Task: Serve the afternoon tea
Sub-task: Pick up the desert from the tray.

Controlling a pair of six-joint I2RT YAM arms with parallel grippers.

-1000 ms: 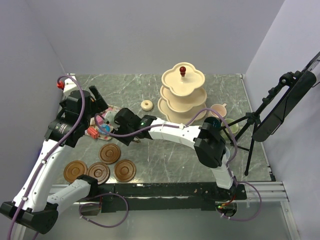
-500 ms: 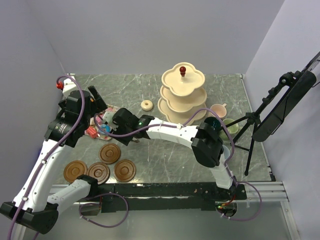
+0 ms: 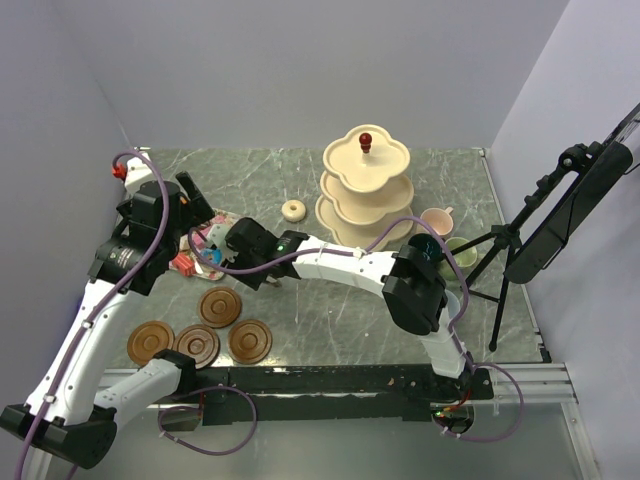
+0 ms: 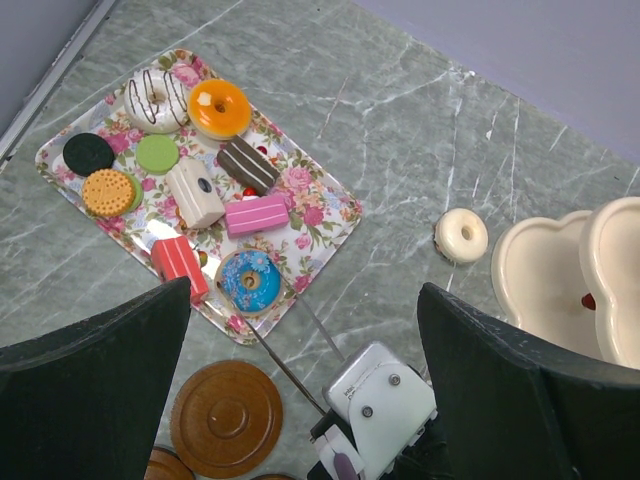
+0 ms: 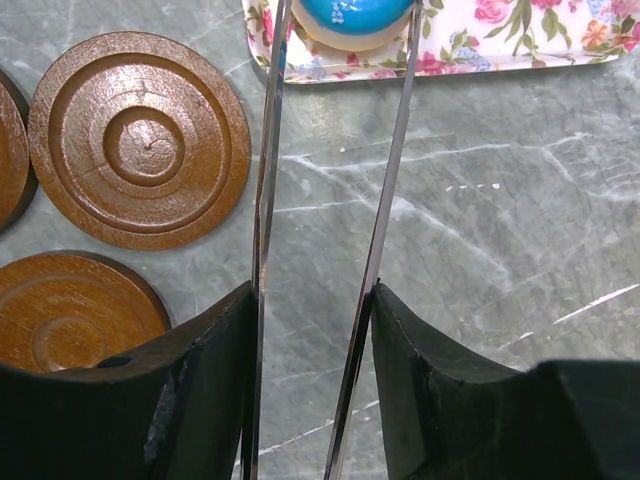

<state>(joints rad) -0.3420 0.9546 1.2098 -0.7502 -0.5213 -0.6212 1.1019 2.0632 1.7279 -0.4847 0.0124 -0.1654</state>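
Clamped on the metal tongs, the right gripper has its two dark fingers pressing the thin blades from either side at the bottom of the right wrist view. To the left of the blades lie three brown saucers, one cut off by the left edge, with bare marble running free to the right. The blades rise up the frame and straddle the blue doughnut at the top edge, just inside the near rim of the floral tray; whether they press it, I cannot tell.

Over to the left gripper: jaws spread wide, holding nothing, hanging above the tray's lower corner. The blue doughnut sits between them, towards the left finger, with a red cake just beside it and a pink cake above. Open marble stretches right of the tray to a lone white doughnut.

Farther back in the top view, the cream stand fills the centre, and a pink mug and a light green mug sit to its right.
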